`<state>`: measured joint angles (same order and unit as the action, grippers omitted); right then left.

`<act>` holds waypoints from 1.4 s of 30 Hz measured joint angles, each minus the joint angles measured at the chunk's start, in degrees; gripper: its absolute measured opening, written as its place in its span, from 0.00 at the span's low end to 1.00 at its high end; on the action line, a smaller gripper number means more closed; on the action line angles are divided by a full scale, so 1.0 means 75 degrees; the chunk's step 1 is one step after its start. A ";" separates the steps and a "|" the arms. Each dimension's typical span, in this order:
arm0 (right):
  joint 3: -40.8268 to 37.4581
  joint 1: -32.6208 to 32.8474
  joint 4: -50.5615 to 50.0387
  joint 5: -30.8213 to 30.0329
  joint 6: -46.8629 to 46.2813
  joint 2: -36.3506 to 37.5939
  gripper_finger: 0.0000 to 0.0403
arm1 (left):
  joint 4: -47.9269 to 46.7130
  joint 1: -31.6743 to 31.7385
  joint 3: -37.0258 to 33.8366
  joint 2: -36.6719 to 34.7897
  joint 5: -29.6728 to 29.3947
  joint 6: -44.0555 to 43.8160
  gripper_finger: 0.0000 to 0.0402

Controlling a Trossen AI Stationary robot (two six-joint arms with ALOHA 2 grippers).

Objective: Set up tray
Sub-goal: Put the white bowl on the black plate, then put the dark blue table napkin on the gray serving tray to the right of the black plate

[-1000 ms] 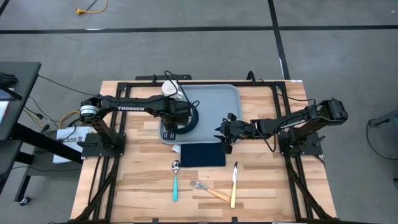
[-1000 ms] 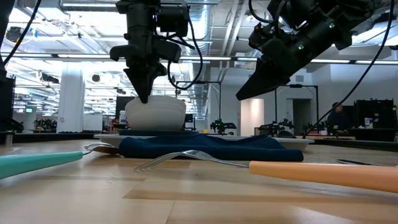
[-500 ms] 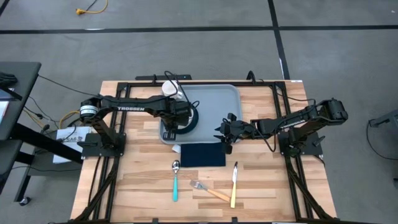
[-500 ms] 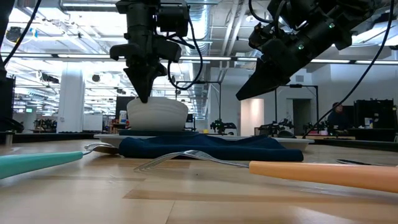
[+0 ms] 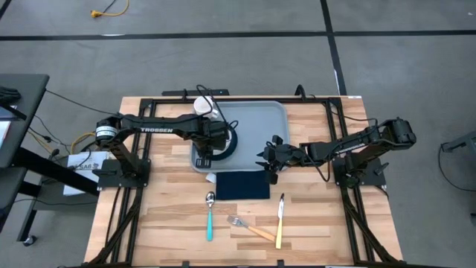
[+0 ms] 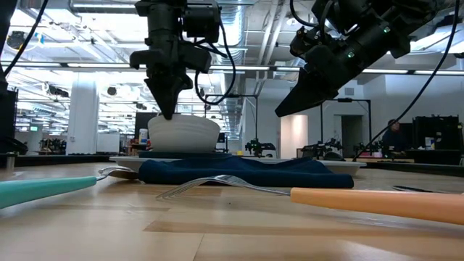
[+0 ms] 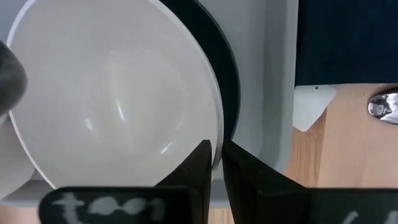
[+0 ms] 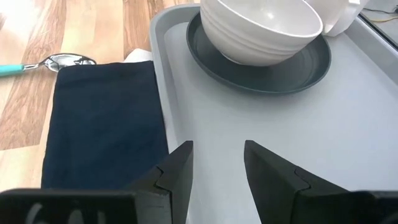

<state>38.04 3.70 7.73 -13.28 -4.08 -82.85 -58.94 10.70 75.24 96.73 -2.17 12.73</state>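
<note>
Nearest to us on the wooden table (image 5: 171, 216) we count one spoon (image 5: 210, 217), one fork (image 5: 250, 228) and one knife (image 5: 280, 220), with one dark blue napkin (image 5: 242, 185) just behind them. Next comes the one big grey-blue tray (image 5: 260, 123), which carries one dark plate (image 8: 292, 73), one white bowl (image 8: 258, 28) on the plate, and one white cup (image 5: 203, 106). The left gripper (image 7: 215, 167) pinches the bowl's rim with its fingers squeezed close, and the right gripper (image 8: 217, 165) hangs over the tray's near edge with its fingers apart, holding nothing.
</note>
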 joint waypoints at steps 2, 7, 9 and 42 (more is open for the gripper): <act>0.0000 0.0003 0.0000 0.0000 0.0000 0.0000 0.33 | 0.0039 0.0000 0.0000 0.0000 -0.0003 0.0000 0.06; 0.0000 0.0003 0.0000 0.0000 0.0000 0.0000 0.33 | 0.0135 0.0000 0.0000 -0.0003 -0.0006 0.0009 0.06; 0.0000 0.0000 0.0000 0.0000 0.0000 0.0000 0.33 | 0.0135 0.0000 0.0000 -0.0003 -0.0006 0.0012 0.06; 0.0002 0.0425 -0.0420 0.0938 -0.0053 0.0000 0.33 | 0.2477 -0.1779 -0.1255 -0.2841 0.0714 -0.3159 0.06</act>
<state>38.05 6.89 4.57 -6.24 -4.48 -82.85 -40.37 -2.64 65.83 75.42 3.18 -10.96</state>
